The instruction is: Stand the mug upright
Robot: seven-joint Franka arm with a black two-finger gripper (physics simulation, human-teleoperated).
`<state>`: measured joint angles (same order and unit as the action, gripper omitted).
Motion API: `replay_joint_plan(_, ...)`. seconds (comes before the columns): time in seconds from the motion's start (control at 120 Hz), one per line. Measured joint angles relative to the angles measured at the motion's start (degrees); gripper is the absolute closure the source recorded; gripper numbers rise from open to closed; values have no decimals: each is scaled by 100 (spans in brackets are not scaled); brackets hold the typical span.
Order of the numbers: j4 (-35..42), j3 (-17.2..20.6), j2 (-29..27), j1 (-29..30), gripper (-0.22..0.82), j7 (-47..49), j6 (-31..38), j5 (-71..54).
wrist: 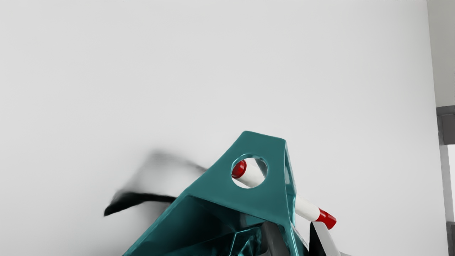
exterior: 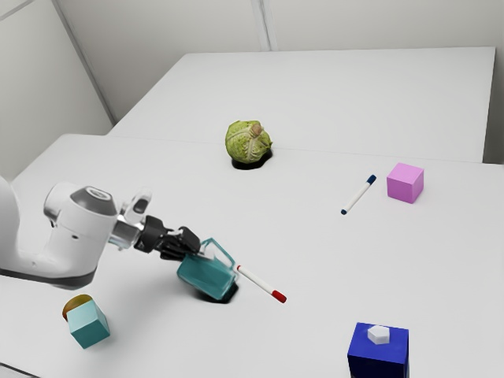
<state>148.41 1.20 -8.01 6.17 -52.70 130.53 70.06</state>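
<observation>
From where I stand, the white table (exterior: 307,339) is the biggest thing here, and the white arm (exterior: 83,236) leans in over it from the exterior view's left. At its end the claw (exterior: 198,252) is pinching the wall of the teal mug (exterior: 206,275), one finger (wrist: 273,240) inside the cup and the other outside. That finger is all I can make out in the mug; its deeper part is hidden. The mug is tilted over the table, not upright, mouth toward the claw, with a dark shadow beneath. It's glossy, flat-sided and angular, and through the round opening by its handle I see part of the red-ended marker. Well apart, toward the back, sits a green cabbage (exterior: 247,142). Then comes a blue box (exterior: 378,359), a pink cube (exterior: 405,183) and a light teal cube (exterior: 88,324) against or near a brownish round thing (exterior: 72,305). The red-ended marker (exterior: 261,283) lies just beside the mug, a dark-ended marker (exterior: 359,194) near the pink cube. Smallest, a white lump (exterior: 379,335) rests on the blue box.
</observation>
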Motion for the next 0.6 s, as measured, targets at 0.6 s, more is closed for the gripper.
replay_joint_plan(0.6, -995, 146, -411, 12, 79, 281, -273, -2075)
